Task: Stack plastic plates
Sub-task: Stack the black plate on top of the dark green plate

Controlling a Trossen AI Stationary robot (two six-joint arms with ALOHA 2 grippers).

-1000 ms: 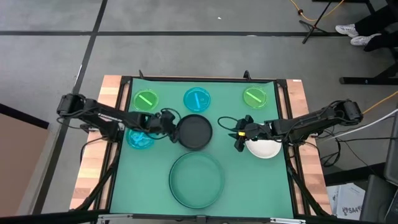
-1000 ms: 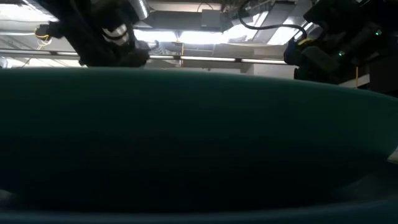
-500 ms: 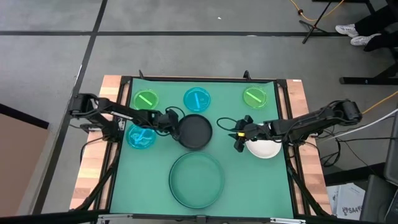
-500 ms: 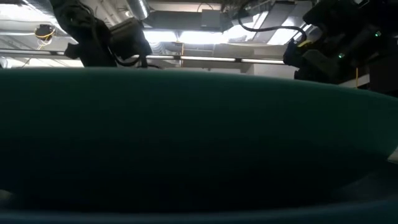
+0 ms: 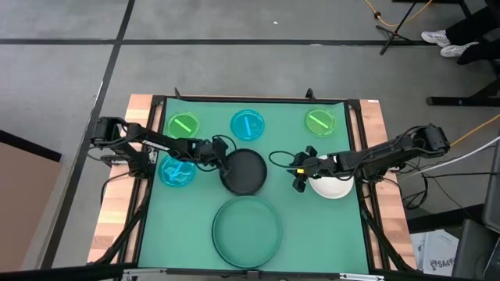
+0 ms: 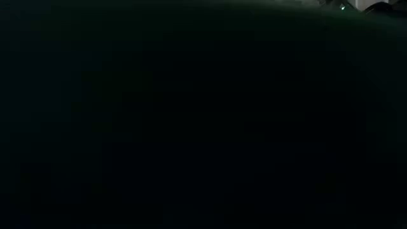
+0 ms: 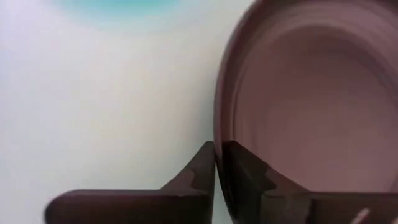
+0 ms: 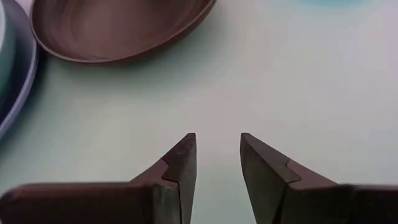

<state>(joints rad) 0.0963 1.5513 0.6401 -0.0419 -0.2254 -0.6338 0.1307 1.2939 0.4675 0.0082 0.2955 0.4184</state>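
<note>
The black plate [image 5: 244,171] lies mid-table, and my left gripper [image 5: 219,159] is shut on its left rim. Its near edge reaches the far rim of the large dark green plate [image 5: 248,229]. In the right wrist view a blue rim [image 8: 12,74] shows around that large plate. My right gripper [image 5: 299,172] hovers open right of the black plate [image 8: 118,31], with the white plate [image 5: 331,187] under its wrist. Small bright green plates [image 5: 183,125] [image 5: 319,121] and a cyan plate [image 5: 248,123] lie along the far edge. Another cyan plate [image 5: 176,170] sits under my left arm. My left gripper pinches the black plate's left rim [image 7: 217,124], one finger [image 7: 239,171] inside the plate and the other [image 7: 202,168] outside. The fingers come steeply down from the table's left. Whether the plate is lifted clear of the mat, I cannot tell.
The green mat [image 5: 312,234] has free room near the front corners, left and right of the large plate. Wooden table edges [image 5: 117,226] flank the mat. The low view is wholly dark, blocked by something close to the lens.
My left gripper has moved right and toward the near edge, come down and closed on the black plate's left rim. The large plate has slid slightly toward the near edge, and the low view has gone dark.
</note>
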